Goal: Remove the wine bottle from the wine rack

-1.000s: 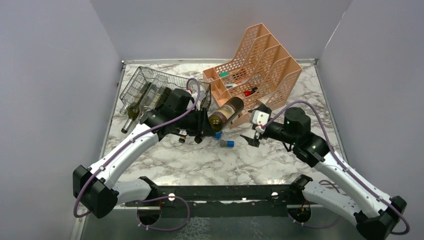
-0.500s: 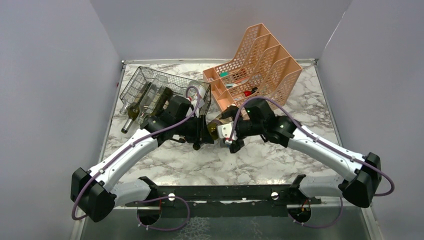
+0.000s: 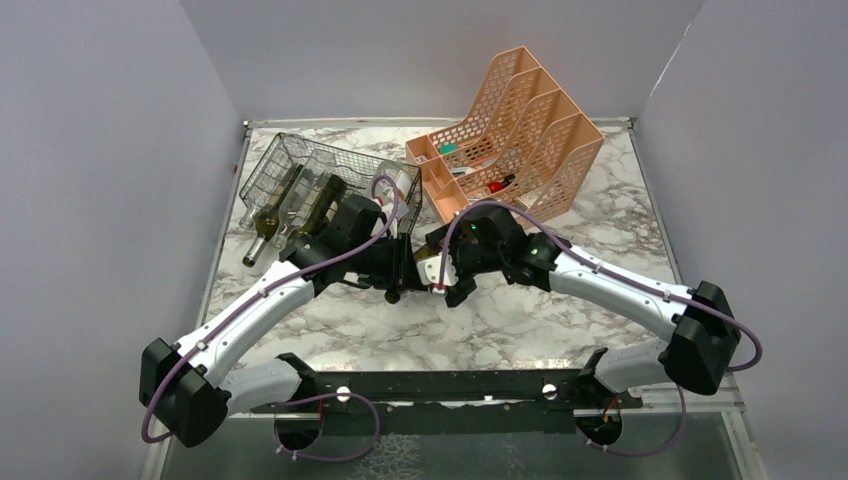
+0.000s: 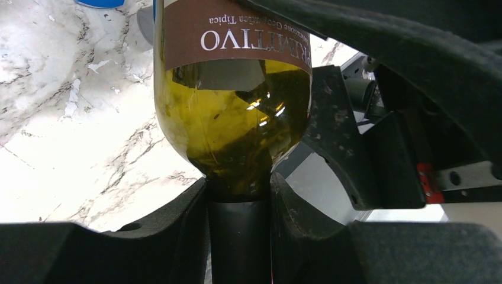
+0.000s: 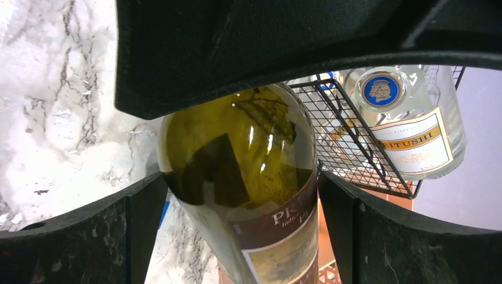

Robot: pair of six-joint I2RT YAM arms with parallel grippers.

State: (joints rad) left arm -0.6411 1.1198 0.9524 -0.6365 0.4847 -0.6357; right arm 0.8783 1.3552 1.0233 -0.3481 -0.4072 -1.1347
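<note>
Top external view: wine rack, black wire mesh, far left on the marble table, with other bottles lying in it; peach file organizer far right; wine bottle outside the rack, near its right end, between rack and organizer, almost hidden where the left gripper and right gripper meet. Left wrist view: olive-green glass, brown label, shoulder and body running away from the camera over the marble; left fingers clamped on the dark neck; one black finger of the other arm beside the body. Right wrist view: right fingers spread wide, one on each side of the bottle's body, close against the glass, no squeeze discernible; rack mesh and a clear bottle with a gold-edged label just beyond. Status, as judged: removal from the rack largely done, the bottle clear of the wire and carried by its neck; left to do, a second hold on the body, or a set-down on the table, and release
</note>
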